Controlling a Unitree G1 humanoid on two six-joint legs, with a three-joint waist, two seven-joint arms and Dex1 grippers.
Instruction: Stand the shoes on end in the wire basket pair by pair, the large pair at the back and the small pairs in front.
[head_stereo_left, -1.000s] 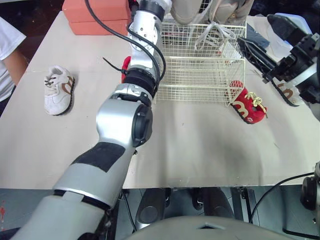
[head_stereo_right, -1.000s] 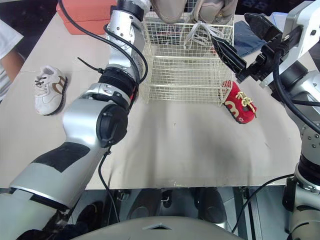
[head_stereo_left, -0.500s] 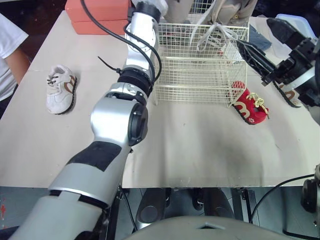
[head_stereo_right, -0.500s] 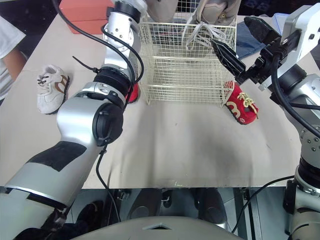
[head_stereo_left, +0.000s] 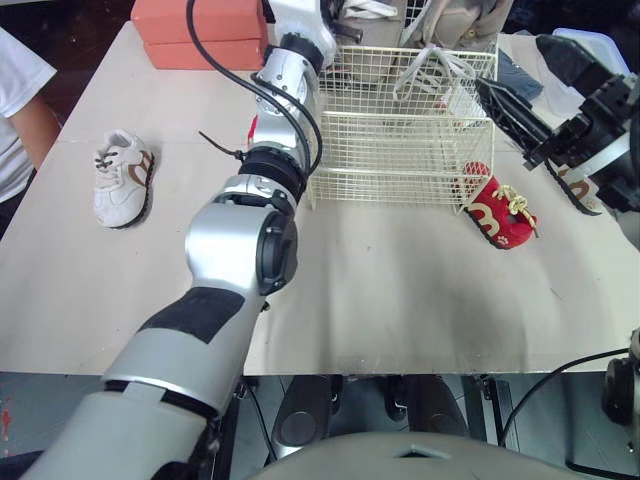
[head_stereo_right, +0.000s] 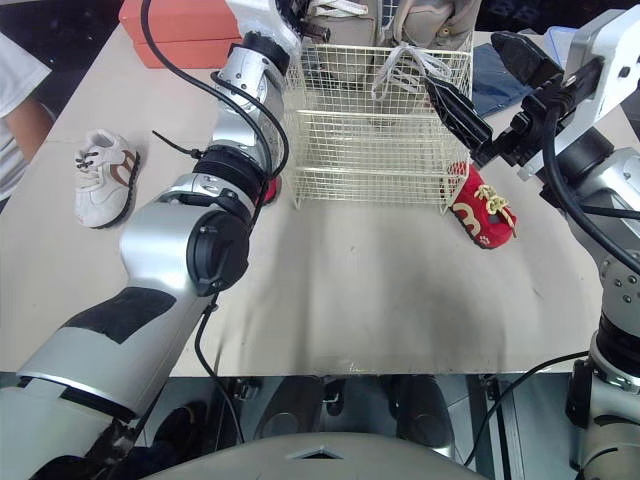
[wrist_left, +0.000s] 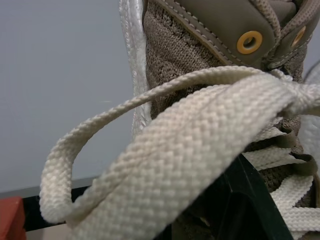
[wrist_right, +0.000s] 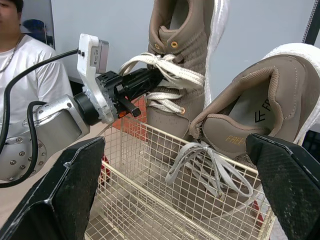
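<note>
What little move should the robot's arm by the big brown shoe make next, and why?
Probably ease the left gripper back off the laces of the tan shoe. That shoe and the other tan shoe already seem to stand on end at the back of the wire basket, while a red shoe and a white shoe lie on the table.

Beige table (head_stereo_left: 400, 290), grey wall (wrist_left: 60, 75)

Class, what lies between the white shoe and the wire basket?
The left arm crosses there, with a red shoe half hidden behind it, seen in the right eye view.
</note>
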